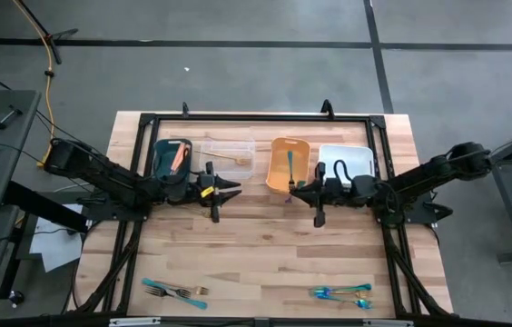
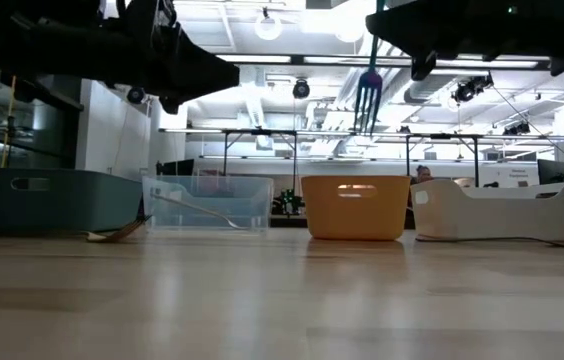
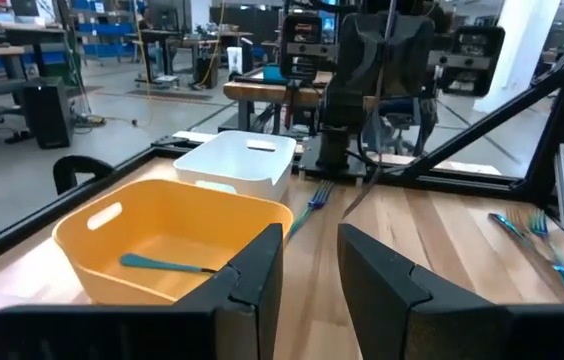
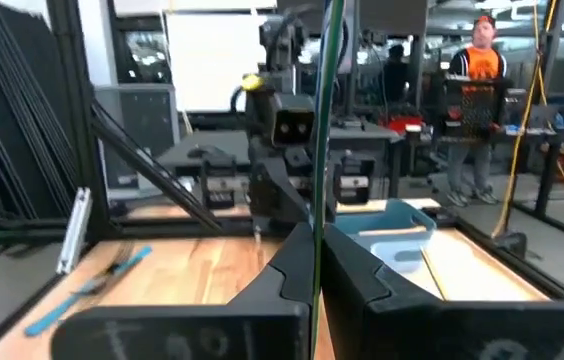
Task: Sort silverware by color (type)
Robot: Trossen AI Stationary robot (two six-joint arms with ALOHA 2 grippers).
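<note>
My right gripper (image 1: 298, 190) is shut on a teal-blue fork (image 2: 367, 92), just in front of the orange bin (image 1: 290, 165) and high above the table. My left gripper (image 3: 310, 268) stands open with nothing between its fingers, in front of the dark teal bin (image 1: 172, 156) and the clear bin (image 1: 229, 154). The dark teal bin holds salmon-orange pieces (image 1: 179, 156). A gold piece (image 1: 235, 162) lies in the clear bin and a teal piece (image 3: 162, 264) in the orange bin. More silverware lies on the table near its front edge, in one group at the left (image 1: 174, 292) and another at the right (image 1: 342, 292). My right gripper pinches the fork's thin handle (image 4: 319, 200) between its two fingers. The fingers come level from the table's right and lie across the handle. The fork stands upright with its tines (image 2: 366, 100) hanging below the fingers, lifted clear of the table.
A white bin (image 1: 345, 162) stands right of the orange one, so the far side holds a row of bins. A black frame (image 1: 256, 118) runs around the table. The wooden middle of the table (image 1: 256, 245) lies bare. People stand in the room behind.
</note>
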